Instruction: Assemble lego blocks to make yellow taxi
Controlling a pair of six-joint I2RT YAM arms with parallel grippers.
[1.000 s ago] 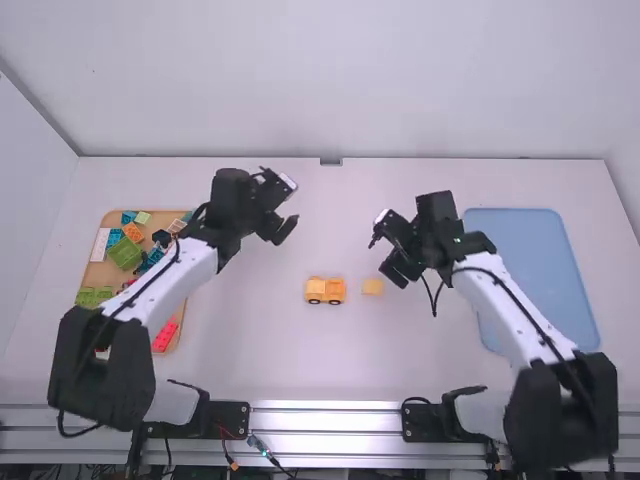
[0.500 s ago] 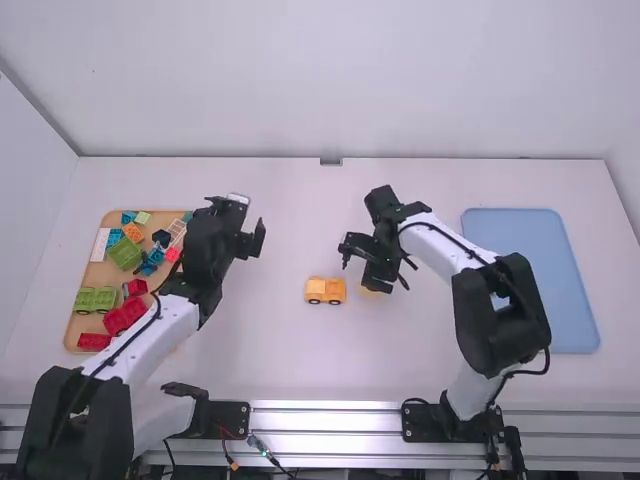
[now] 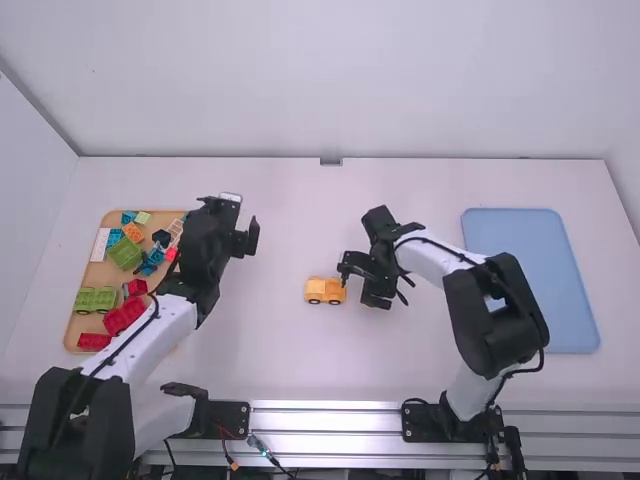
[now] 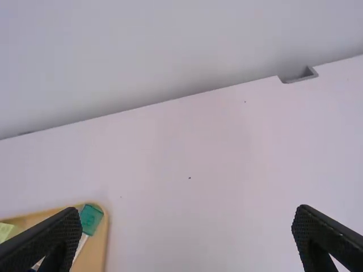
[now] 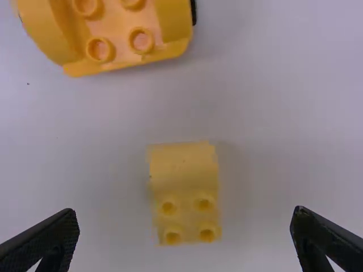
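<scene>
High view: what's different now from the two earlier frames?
The right pincer has swung left and is now open over the small yellow block, which it has not gripped. The left pincer has drawn left, towards the tray of blocks, also open and empty. The orange-yellow car, the tray and the blue mat stayed put.

we see a curved lego brick (image 5: 184, 161) on the table (image 3: 290, 370), below the right gripper (image 3: 362, 280); near that gripper's left, a lego car base (image 3: 325, 291); well left, lego blocks (image 3: 125, 252) in a wooden tray (image 3: 84, 325); right, another tray (image 3: 540, 245).
</scene>
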